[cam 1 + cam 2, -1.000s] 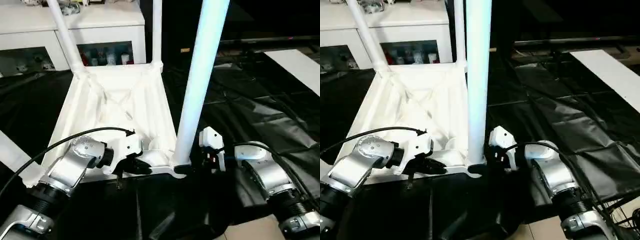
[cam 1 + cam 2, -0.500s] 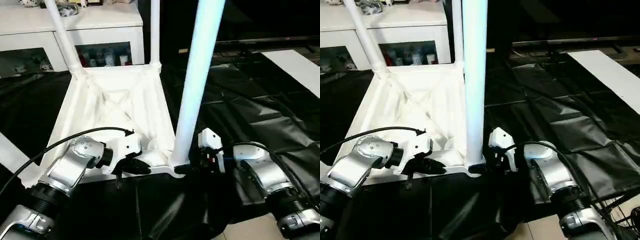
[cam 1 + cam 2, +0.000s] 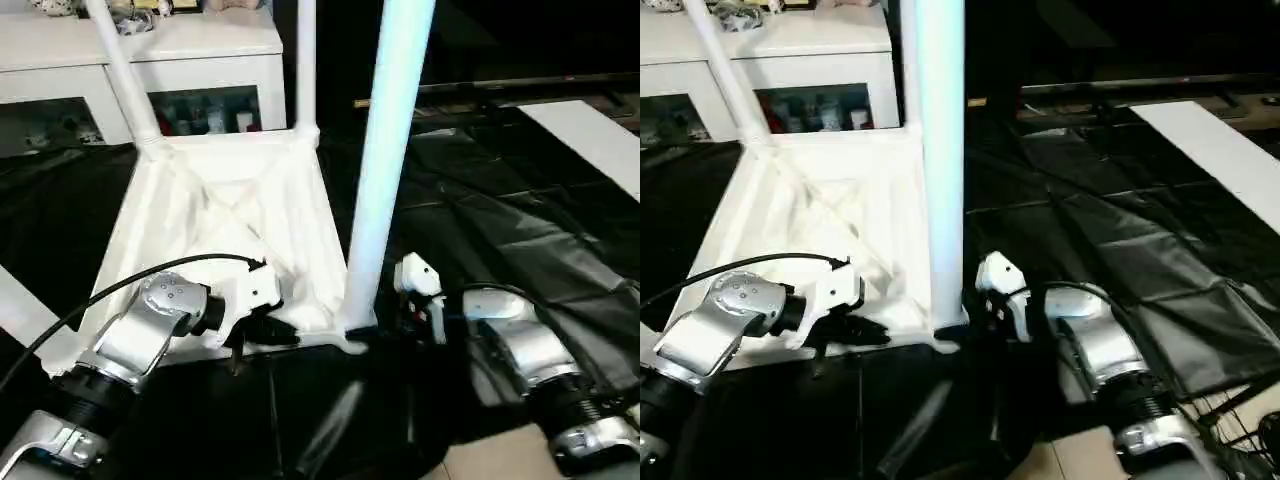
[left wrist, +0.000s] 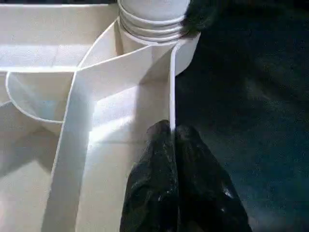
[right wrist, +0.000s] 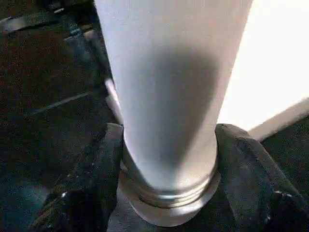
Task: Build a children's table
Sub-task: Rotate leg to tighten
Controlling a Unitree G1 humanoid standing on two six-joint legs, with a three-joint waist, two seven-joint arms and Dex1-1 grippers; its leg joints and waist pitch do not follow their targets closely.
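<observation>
The white tabletop (image 3: 230,230) lies upside down on a black sheet, its ribbed underside facing up. Two legs (image 3: 125,70) stand in its far corner sockets. A third leg (image 3: 385,160) stands in the near right socket (image 4: 152,21). Another white leg (image 3: 20,310) crosses the picture's left edge. My left gripper (image 4: 173,140) is shut on the tabletop's thin near rim, close to that socket. My right gripper (image 5: 169,145) is shut around the base of the near right leg, with one finger (image 5: 104,164) pressed against each side.
A white cabinet (image 3: 60,60) with glass doors stands behind the tabletop. The black sheet (image 3: 500,220) covers the work table all around, wrinkled at the right. A white board (image 3: 590,130) lies at the far right. A black cable (image 3: 120,285) arcs over my left forearm.
My right gripper's fingers have closed in on the base of the near right leg. My left gripper keeps its hold on the rim. The camera has tilted a little.
</observation>
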